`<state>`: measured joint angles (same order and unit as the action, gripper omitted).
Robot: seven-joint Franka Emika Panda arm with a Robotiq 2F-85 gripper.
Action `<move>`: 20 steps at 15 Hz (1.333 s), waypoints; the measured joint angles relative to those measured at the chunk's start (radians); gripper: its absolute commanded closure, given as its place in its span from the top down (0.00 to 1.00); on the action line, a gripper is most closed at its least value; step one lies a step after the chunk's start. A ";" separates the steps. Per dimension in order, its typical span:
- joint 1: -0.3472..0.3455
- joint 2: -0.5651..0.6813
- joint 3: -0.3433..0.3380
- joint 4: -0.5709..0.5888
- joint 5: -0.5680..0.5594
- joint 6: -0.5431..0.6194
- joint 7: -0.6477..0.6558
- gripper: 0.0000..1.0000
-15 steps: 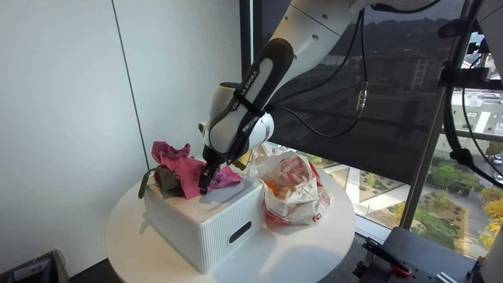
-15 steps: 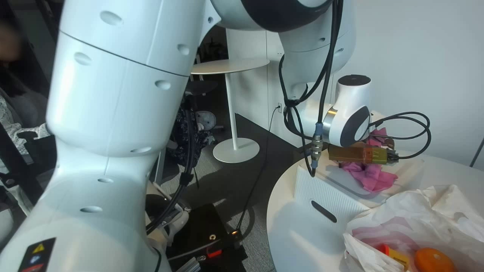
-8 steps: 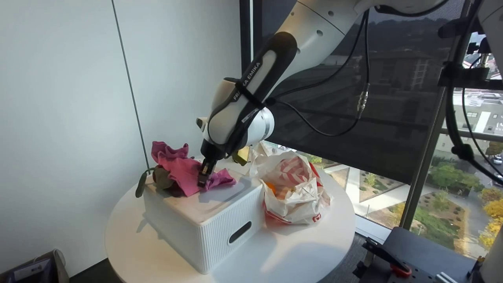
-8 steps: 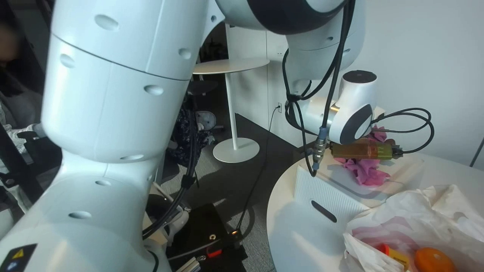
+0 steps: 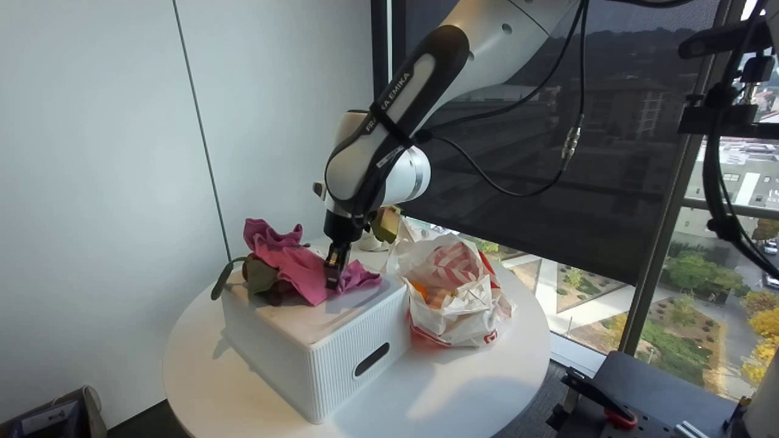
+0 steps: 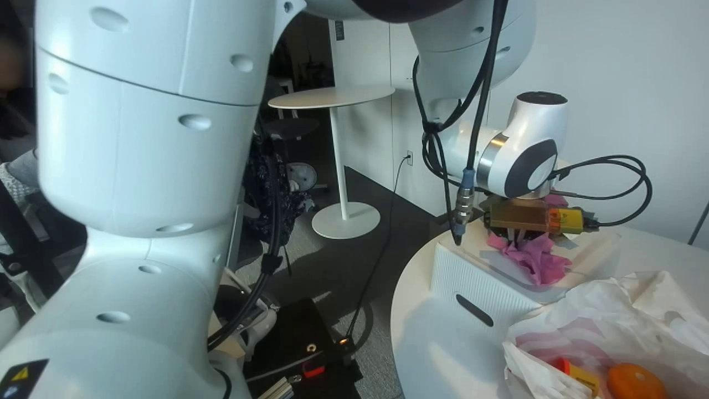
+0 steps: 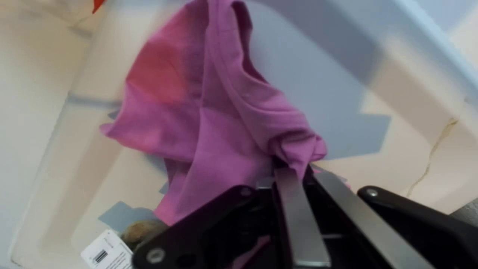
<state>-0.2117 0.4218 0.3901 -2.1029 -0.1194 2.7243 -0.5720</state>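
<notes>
A crumpled pink-purple cloth [image 5: 292, 264] lies over the top of a white ribbed box [image 5: 274, 365]. My gripper [image 5: 333, 278] points down into its middle. In the wrist view the gripper [image 7: 298, 170] is shut on a fold of the cloth [image 7: 224, 112], which bunches up at the fingertips. The cloth [image 6: 540, 263] also shows below the wrist in an exterior view. Partly under the cloth sits a dark green and brown soft object [image 5: 260, 277], with a green end hanging past the box edge. A white barcode tag [image 7: 108, 252] lies near the gripper in the wrist view.
The box stands on a round white table [image 5: 475, 389]. Beside it a white plastic bag [image 5: 456, 292] leans close to the box; inside are an orange [image 6: 637, 381] and a red-yellow item [image 6: 577, 377]. A wall rises behind the table, and a window with a dark shade is alongside.
The jaws have closed on the cloth. My gripper has risen slightly, then shifted toward the bag side, and the cloth has been dragged a little with it.
</notes>
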 measured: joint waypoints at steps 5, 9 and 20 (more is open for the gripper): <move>0.037 -0.154 -0.037 -0.014 0.052 -0.086 -0.006 0.02; 0.087 -0.328 -0.108 -0.048 0.064 -0.023 -0.001 0.02; 0.191 -0.771 -0.305 -0.234 -0.062 0.012 0.080 0.02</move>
<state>-0.0203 -0.3493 0.0856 -2.3373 -0.1814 2.7364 -0.4924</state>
